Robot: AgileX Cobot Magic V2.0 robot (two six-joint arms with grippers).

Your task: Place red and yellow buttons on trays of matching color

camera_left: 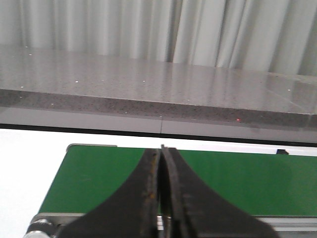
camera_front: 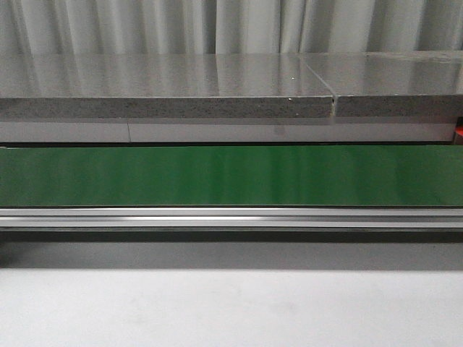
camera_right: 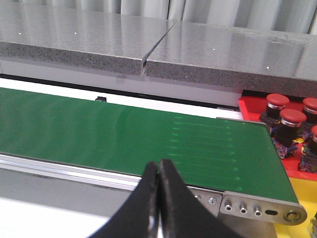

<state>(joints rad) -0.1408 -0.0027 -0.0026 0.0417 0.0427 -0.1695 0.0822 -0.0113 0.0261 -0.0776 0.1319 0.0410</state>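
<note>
You have both black tools pressed closed with nothing between them: the left tool above the left end of the long green conveyor belt, the right tool near its right end. Red-capped push buttons already sit in the red tray beyond that right end, beside a yellow tray.
</note>
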